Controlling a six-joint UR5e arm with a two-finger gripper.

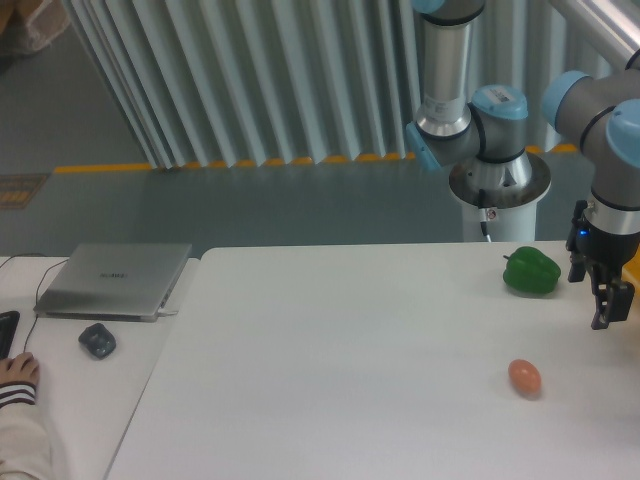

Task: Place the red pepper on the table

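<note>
no red pepper shows on the table (330,350); i judge it light, slick, best pinched across its lobes, and see that the gripper (606,305) fingers are spread.

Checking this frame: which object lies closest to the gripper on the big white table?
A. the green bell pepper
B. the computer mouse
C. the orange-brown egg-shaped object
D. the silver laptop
A: the green bell pepper sits just beside the gripper at the table's far right, while the egg-shaped object lies farther toward the front, and the laptop and mouse are on the other desk.
</note>
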